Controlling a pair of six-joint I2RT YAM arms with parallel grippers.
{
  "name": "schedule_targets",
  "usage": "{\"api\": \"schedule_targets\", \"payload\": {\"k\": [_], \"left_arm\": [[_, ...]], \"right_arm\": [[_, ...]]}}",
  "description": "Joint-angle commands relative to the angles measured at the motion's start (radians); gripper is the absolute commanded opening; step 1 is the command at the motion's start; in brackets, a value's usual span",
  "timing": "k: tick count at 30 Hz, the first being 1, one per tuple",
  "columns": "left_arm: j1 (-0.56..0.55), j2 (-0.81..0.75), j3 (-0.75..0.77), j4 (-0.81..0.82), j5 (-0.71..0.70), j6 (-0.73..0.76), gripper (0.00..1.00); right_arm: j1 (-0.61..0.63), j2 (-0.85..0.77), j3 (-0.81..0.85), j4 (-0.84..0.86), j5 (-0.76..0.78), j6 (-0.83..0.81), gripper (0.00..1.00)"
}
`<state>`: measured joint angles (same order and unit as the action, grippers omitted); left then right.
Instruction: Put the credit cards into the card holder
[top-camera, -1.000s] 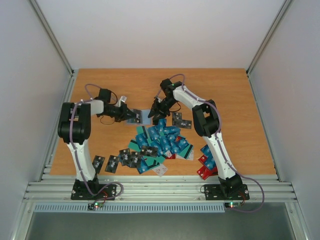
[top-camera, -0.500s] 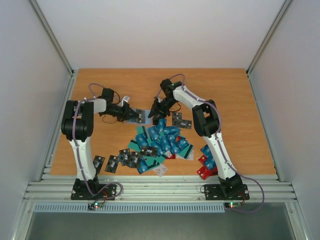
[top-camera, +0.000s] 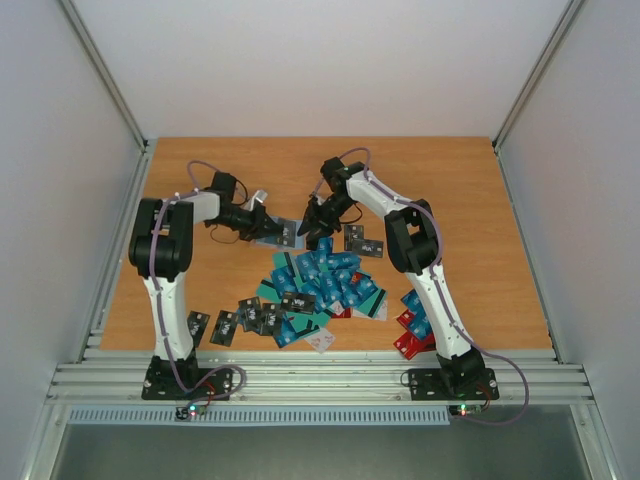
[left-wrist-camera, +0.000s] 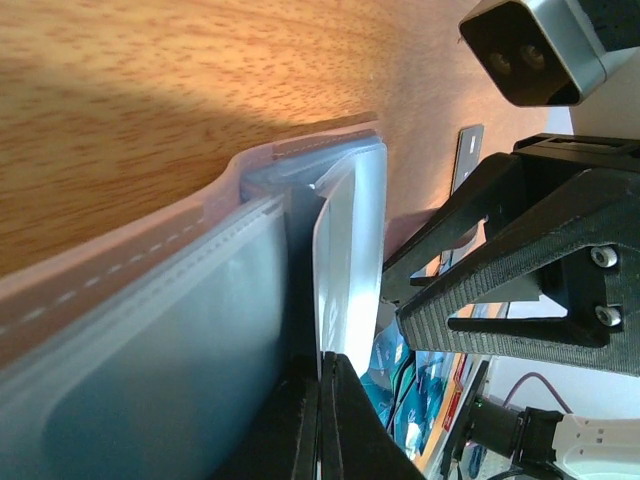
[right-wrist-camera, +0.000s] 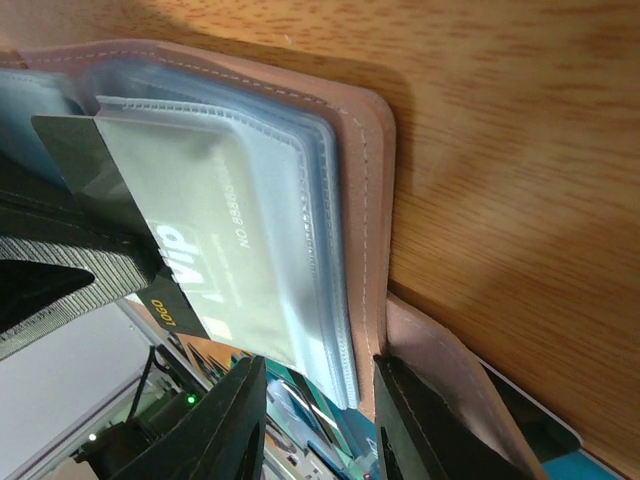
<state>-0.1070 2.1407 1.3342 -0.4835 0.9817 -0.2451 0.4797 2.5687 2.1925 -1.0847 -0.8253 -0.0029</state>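
Note:
The taupe card holder (top-camera: 287, 233) lies open on the table, its clear sleeves fanned. My left gripper (top-camera: 262, 224) is shut on a black card (left-wrist-camera: 345, 250), seen edge-on in the left wrist view, and the card sits partly inside a clear sleeve. In the right wrist view the black card (right-wrist-camera: 90, 170) shows light "VIP" marks under the plastic. My right gripper (top-camera: 318, 220) is open, its fingers (right-wrist-camera: 225, 430) standing either side of the holder's pinkish cover (right-wrist-camera: 372, 200) and sleeve edges. The other credit cards (top-camera: 322, 283), mostly blue and teal, lie in a pile just in front.
Several black cards (top-camera: 245, 317) lie at the near left and two (top-camera: 362, 243) beside the right arm. Red cards (top-camera: 410, 335) lie near the right arm's base. The two grippers are close together over the holder.
My left gripper has moved right, toward the holder, carrying the black card further into the sleeve. The right arm has stayed still.

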Motion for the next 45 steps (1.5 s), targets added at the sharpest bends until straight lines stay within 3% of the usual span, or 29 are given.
{"api": "schedule_targets", "payload": {"k": [1, 14, 29, 41, 45], "left_arm": [[-0.044, 0.032, 0.026, -0.033, -0.029, 0.018, 0.00], [-0.074, -0.005, 0.032, -0.062, -0.174, -0.086, 0.08], [-0.116, -0.010, 0.141, -0.266, -0.363, -0.146, 0.18], [-0.148, 0.005, 0.234, -0.373, -0.470, -0.158, 0.18], [-0.155, -0.003, 0.252, -0.398, -0.478, -0.157, 0.35]], "right_arm": [[0.002, 0.024, 0.031, -0.010, 0.006, -0.016, 0.31], [0.002, 0.014, 0.037, -0.011, 0.012, -0.003, 0.29], [0.006, -0.002, 0.031, -0.011, 0.034, 0.038, 0.27], [0.009, -0.016, 0.029, -0.014, 0.061, 0.060, 0.26], [0.014, -0.024, 0.029, -0.013, 0.068, 0.065, 0.25]]}}
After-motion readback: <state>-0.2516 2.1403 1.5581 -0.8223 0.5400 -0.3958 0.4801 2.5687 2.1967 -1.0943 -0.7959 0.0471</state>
